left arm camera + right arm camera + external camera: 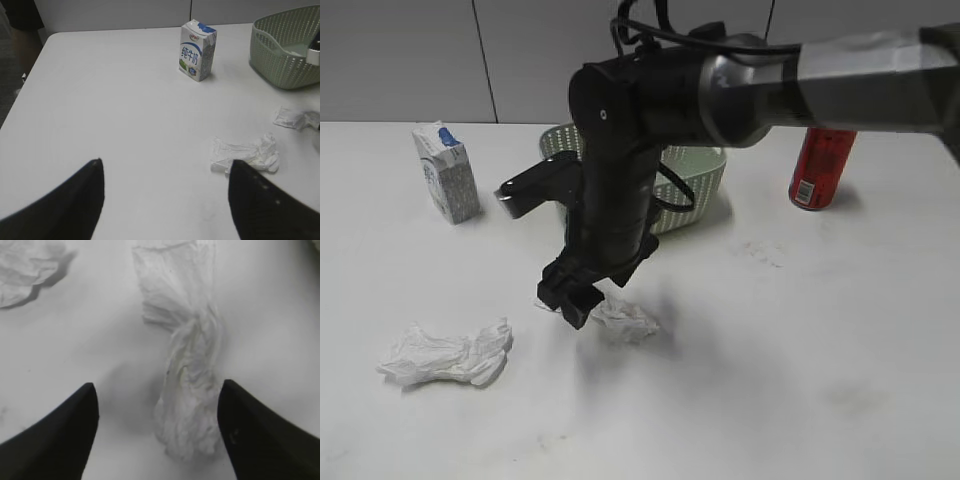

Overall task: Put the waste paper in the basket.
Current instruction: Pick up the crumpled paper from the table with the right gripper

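Right wrist view: right tool (pixel 156 432) has its fingers spread, nothing between them yet, hanging just over a wad (pixel 187 385) that lies nearer the right finger. Wad is white, crumpled, twisted long, lying on the surface (pixel 270 315). Judged very light and soft; it should crush on closing, so pinch across the thick wrinkled middle, not the thin flat flap at the far end. Second wad (pixel 448 355) lies apart to the left. Exterior view shows the basket (pixel 695 180), pale green and slotted, behind the arm. Left tool (pixel 165 200) also spread, empty, above bare surface. Carton (pixel 197 50) and can (pixel 820 167) stand clear.
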Controlling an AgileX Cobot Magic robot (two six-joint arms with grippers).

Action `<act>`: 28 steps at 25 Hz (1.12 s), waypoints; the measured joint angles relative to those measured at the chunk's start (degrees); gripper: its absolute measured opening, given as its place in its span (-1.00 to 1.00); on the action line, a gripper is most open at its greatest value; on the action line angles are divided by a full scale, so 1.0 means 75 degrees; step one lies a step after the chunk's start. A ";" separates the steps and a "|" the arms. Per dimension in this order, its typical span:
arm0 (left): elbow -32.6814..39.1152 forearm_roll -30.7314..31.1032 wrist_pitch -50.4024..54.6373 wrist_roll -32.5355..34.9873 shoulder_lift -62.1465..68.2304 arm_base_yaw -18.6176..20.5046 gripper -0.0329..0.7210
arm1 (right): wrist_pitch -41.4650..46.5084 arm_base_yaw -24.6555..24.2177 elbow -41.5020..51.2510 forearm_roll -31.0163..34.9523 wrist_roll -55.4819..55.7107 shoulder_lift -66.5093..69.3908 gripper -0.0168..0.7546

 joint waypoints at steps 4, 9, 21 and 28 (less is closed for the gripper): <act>0.0000 0.0000 0.0000 0.0000 0.0000 0.0000 0.65 | -0.0132 -0.0015 -0.0290 -0.0289 0.0162 0.0468 0.49; 0.0000 0.0000 0.0000 0.0000 0.0000 0.0000 0.65 | -0.0337 -0.0015 -0.0316 -0.0918 0.0508 0.0796 0.49; 0.0000 0.0000 0.0000 0.0000 0.0000 0.0000 0.65 | -0.0134 -0.0015 -0.0341 -0.0371 0.0552 0.0846 -0.65; 0.0000 0.0000 0.0000 0.0000 0.0000 0.0000 0.64 | 0.0063 -0.0015 -0.0341 -0.0349 0.0480 0.0716 -0.95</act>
